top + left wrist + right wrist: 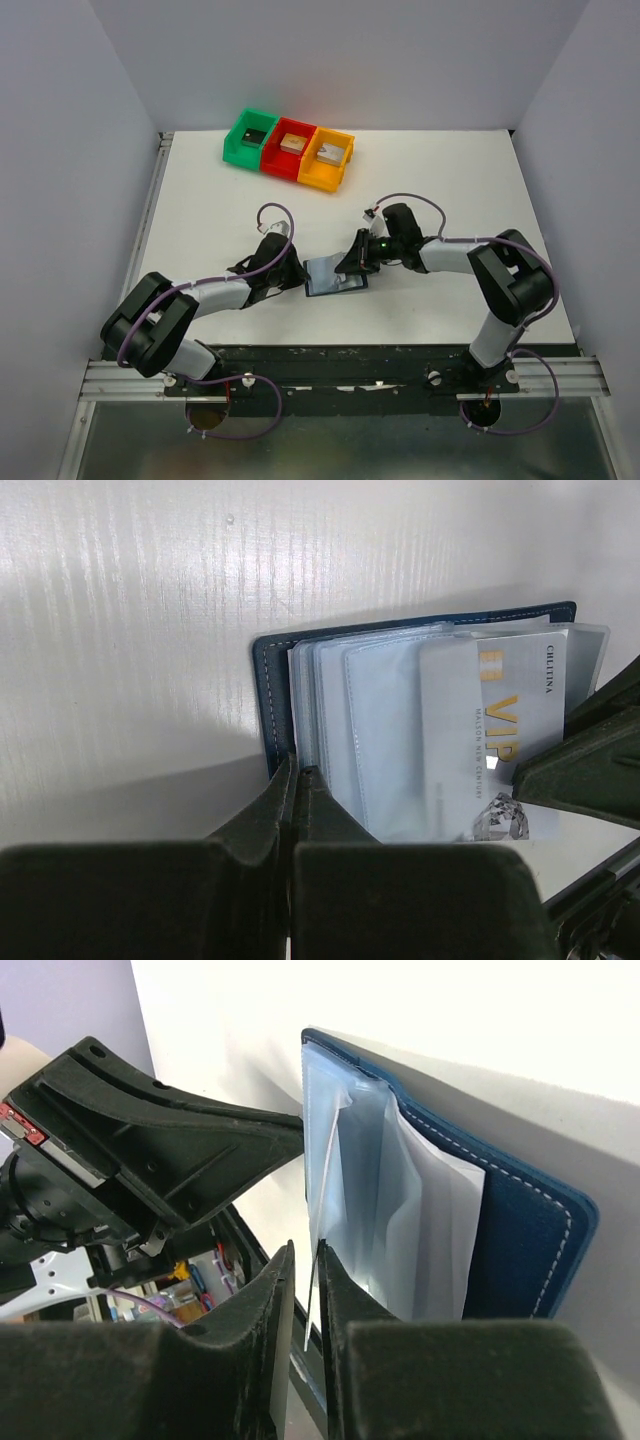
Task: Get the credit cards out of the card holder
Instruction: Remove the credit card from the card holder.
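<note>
Currently the card holder (335, 277) is lying open on the surface (200, 230). Left end effector (296, 772) is pinching the holder's navy cover edge, fingers pressed together. Right end effector (305, 1260) is straddling the edge of a silver VIP card (500, 740) poking from a clear sleeve (385, 740), fingers narrowly apart and not visibly clamping. No card is showing loose beside the holder, so extraction is judged as barely starting.
</note>
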You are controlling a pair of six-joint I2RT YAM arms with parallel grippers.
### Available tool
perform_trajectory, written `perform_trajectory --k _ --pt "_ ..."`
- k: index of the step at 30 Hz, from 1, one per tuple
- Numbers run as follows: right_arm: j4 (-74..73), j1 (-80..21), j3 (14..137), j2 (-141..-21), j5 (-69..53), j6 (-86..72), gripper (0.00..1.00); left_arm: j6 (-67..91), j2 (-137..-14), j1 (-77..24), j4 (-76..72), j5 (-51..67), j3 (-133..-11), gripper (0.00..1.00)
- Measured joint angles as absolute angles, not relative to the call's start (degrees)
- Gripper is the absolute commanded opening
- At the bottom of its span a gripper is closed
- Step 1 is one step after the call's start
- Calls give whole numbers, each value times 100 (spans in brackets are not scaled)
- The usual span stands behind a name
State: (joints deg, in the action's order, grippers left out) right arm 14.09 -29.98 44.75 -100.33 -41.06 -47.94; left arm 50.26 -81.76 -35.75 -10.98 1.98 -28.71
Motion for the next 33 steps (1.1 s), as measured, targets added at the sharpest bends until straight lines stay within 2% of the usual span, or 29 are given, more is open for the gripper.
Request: perform_trajectory --k 9,15,17,19,21,23,26,30,33 --pt "1271 -2934 4427 -9898 -3970 -4742 2 5022 -8138 -3575 -1039 196 -2871 0" --pt "976 -2698 4318 -9682 -3824 -4624 0 5000 -7996 -3577 -869 60 -2871 2" --pt "829 -2641 4287 -9570 -3767 -4550 0 4974 -7913 -3575 -766 30 -2871 16" --pt "639 -2600 4287 -9402 -3684 -4466 0 4932 -7835 -3577 -696 1 -2873 39" --pt "434 -2591 4298 -9188 -3599 -4335 0 4893 -7743 -3575 -613 -14 -2917 55" --pt "119 -2591 4357 -8927 -3503 -4165 0 4829 -7612 -3577 -484 -30 -3015 66" --pt "-377 -2591 4595 -8558 -3439 -3782 0 4729 -7214 -3575 -322 -58 -3225 73" --pt "-1122 -2598 5116 -8141 -3524 -3039 0 4501 -6495 -3551 -307 1 -3330 73" --pt "-1745 -2630 5522 -7909 -3900 -2403 0 4263 -5610 -3249 -589 670 -3129 72"
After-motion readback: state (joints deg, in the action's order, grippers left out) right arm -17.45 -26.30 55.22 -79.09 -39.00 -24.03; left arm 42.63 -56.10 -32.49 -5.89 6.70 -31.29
